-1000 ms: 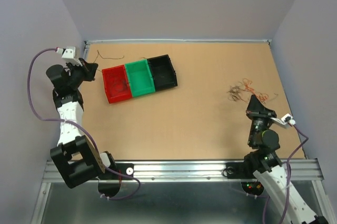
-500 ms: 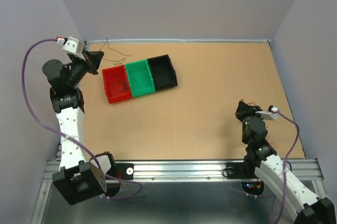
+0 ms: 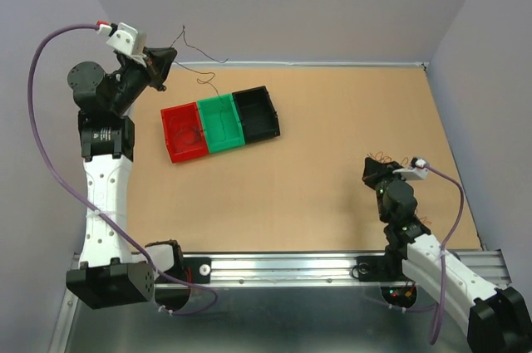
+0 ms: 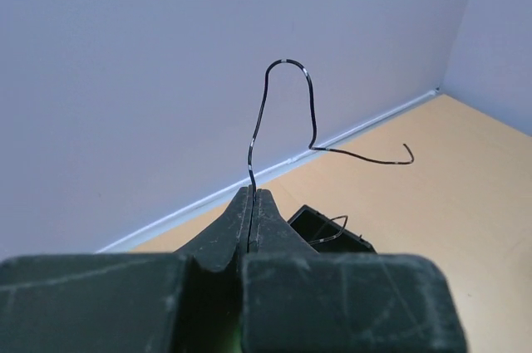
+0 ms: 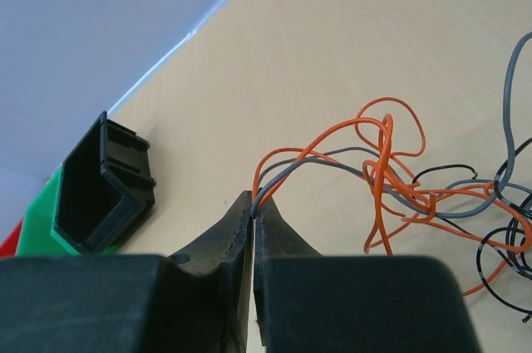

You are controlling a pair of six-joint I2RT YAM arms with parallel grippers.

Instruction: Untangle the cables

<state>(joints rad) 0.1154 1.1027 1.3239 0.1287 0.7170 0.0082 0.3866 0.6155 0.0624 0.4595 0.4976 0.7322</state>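
— What is the left gripper (image 4: 252, 197) doing?
— Its jaws are pressed together on a single dark wire (image 4: 287, 108), held up above the far left corner of the tabletop (image 3: 332, 120). The wire is hair-thin and glossy. It stands up from the fingertips, bends over in a narrow hoop and trails off sideways to a small hooked end.
— And the right gripper (image 5: 253, 200)?
— Also closed. It pinches an orange strand and a grey one, and both run from its tips into the clump of cables (image 5: 432, 195).
— Where does the clump lie?
— On the tabletop near its right edge, towards the near side, just beside the right gripper. From above the gripper hides most of it, and only a few orange curls show.
— What is it like?
— Thin, smooth strands in bright orange, grey and black, curling in loose loops that cross one another. Which strand passes over which, I cannot tell.
— Anything else?
— Three open rectangular plastic bins stand touching in a row towards the far left: red bin (image 3: 183, 133), green bin (image 3: 220, 123), black bin (image 3: 256, 112). The tabletop is a matt tan board. Both grippers' fingers are dark, scuffed and wedge-shaped.
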